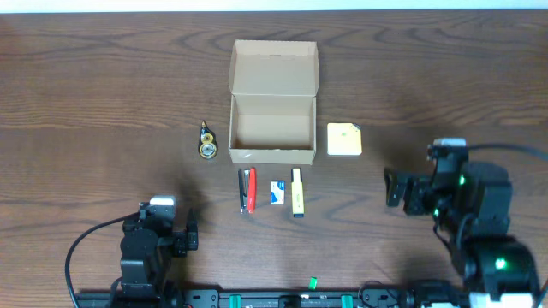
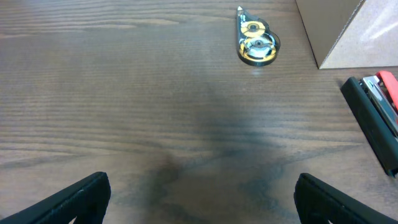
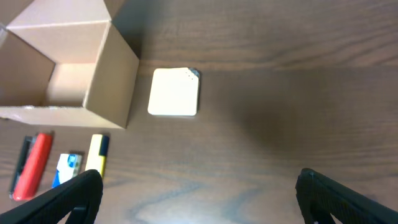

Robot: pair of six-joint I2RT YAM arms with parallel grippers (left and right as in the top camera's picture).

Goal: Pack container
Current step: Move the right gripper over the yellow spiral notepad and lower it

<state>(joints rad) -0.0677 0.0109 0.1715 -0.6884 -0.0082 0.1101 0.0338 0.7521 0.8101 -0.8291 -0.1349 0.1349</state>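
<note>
The tan cardboard container (image 1: pixel 272 120) stands open at the table's middle, its flap lid folded back, its inside bare; it also shows in the right wrist view (image 3: pixel 68 74) and its corner in the left wrist view (image 2: pixel 348 31). In front of it lie a red and black stapler (image 1: pixel 247 189), a small blue and white item (image 1: pixel 277 192) and a yellow highlighter (image 1: pixel 296 191). A correction tape roller (image 1: pixel 207 142) lies to its left, a pale yellow sticky-note pad (image 1: pixel 344 139) to its right. My left gripper (image 2: pixel 202 199) is open and empty near the front left. My right gripper (image 3: pixel 199 196) is open and empty at the right.
The dark wooden table (image 1: pixel 445 77) reaches to a pale edge at the back. A rail with a small green piece (image 1: pixel 312 281) runs along the front edge between the two arm bases.
</note>
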